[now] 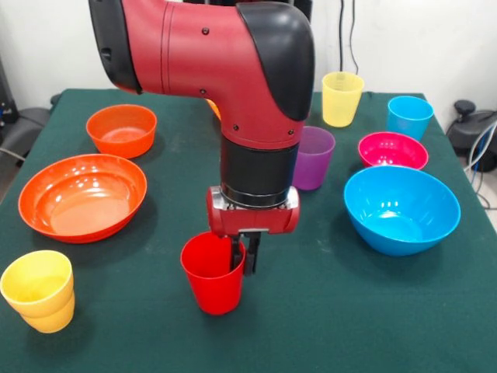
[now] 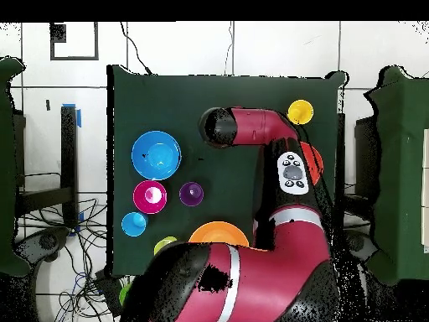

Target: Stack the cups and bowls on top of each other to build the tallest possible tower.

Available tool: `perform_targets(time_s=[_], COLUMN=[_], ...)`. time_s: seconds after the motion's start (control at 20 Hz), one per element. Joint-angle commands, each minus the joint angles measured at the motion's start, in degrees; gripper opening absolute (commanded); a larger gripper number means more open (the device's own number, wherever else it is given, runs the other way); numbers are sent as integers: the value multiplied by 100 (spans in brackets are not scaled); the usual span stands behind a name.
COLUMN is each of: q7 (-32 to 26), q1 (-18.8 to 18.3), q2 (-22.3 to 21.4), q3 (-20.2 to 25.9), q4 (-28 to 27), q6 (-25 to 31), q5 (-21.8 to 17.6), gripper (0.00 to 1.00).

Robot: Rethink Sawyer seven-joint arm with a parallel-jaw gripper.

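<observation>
A red cup [image 1: 211, 273] stands upright at the table's near middle. My gripper [image 1: 243, 255] comes straight down on its right rim, one finger inside the cup and one outside, shut on the wall. In the overhead view the arm's wrist [image 2: 216, 126] hides both the gripper and the red cup. A yellow-orange cup [image 1: 39, 291] [image 2: 300, 111] stands at the front left. A purple cup [image 1: 313, 158], a pale yellow cup [image 1: 342, 99] and a blue cup [image 1: 409, 116] stand behind and to the right of the arm. No tower is standing.
A wide shallow orange bowl [image 1: 81, 196] and a small orange bowl [image 1: 121, 130] lie at the left. A large blue bowl [image 1: 401, 208] and a small magenta bowl [image 1: 393, 150] lie at the right. A large yellow-orange bowl [image 2: 219, 232] lies by the robot's base, behind the arm.
</observation>
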Motion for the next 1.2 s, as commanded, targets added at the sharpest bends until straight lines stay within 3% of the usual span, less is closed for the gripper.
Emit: perform_targets(time_s=[0.05,1.2], q7=[-911,-969], q1=[-115,-69], q2=[88,347], q3=[631,513], q4=[-442,-725], q6=[573,709], q5=[-268,-446], gripper=[0,0])
